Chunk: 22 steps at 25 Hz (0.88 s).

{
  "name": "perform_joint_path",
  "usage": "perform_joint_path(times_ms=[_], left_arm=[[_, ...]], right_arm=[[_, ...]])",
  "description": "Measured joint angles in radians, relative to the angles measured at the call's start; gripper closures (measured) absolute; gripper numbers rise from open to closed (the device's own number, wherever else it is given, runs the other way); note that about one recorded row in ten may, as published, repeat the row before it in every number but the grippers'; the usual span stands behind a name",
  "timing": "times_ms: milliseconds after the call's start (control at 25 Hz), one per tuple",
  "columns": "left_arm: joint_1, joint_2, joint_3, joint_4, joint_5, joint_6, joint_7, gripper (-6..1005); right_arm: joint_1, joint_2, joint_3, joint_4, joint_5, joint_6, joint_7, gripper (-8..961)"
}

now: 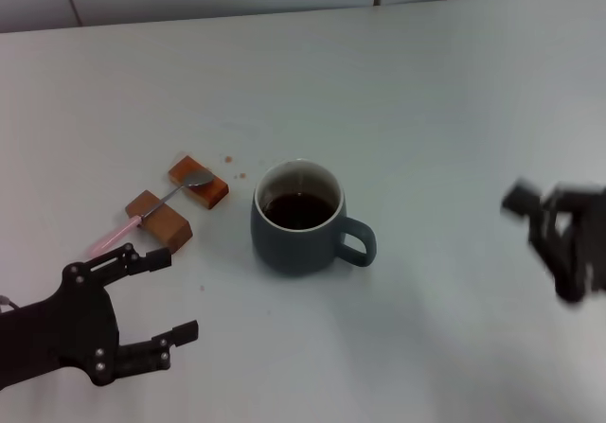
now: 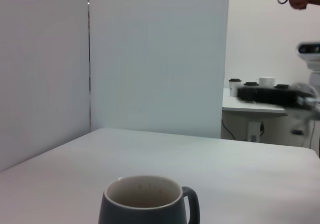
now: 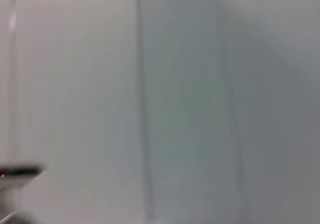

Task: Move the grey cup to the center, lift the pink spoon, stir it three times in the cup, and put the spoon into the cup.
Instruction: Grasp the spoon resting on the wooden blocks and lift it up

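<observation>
I see the right gripper [image 1: 559, 238] blurred, fingers unreadable. The pink spoon [image 1: 151, 210] bridges two wooden blocks [image 1: 159, 220], bowl pointing toward the grey cup [image 1: 298, 217]. The left gripper [image 1: 156, 295] hovers open nearby.

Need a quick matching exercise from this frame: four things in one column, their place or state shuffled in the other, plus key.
Things:
1. grey cup
2. pink spoon
3. left gripper
4. right gripper

Place or state:
A. lying across two wooden blocks
B. at the table's right edge, away from everything
C. open, empty, near the spoon's handle end
D. upright, dark liquid inside, handle toward the robot's right

Pairs: 1-D, 2-A, 3-C, 4-B
</observation>
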Motion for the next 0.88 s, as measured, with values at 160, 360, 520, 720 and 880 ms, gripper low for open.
perform_joint_path(times_ms=[160,360,520,720,880], left_arm=[[0.004,-0.001,0.0,-0.001,-0.002,0.01,0.004,159],[0.003,-0.001,0.0,-0.011,-0.002,0.012,0.004,159],[0.0,-0.001,0.0,-0.011,-0.005,0.007,-0.005,159],[0.002,0.0,0.0,-0.011,-0.005,0.0,-0.007,158],[0.005,0.001,0.0,-0.011,-0.005,-0.001,-0.008,158]], right_arm=[[-0.023,0.001,-0.075,-0.079,-0.114,0.042,0.087,945],[-0.024,0.003,-0.083,-0.089,-0.245,0.162,0.093,939],[-0.025,0.003,-0.079,-0.093,-0.279,0.199,0.083,889],[-0.035,0.007,-0.07,-0.105,-0.266,0.216,0.063,646],[-0.036,0.007,-0.061,-0.115,-0.265,0.215,0.054,572]])
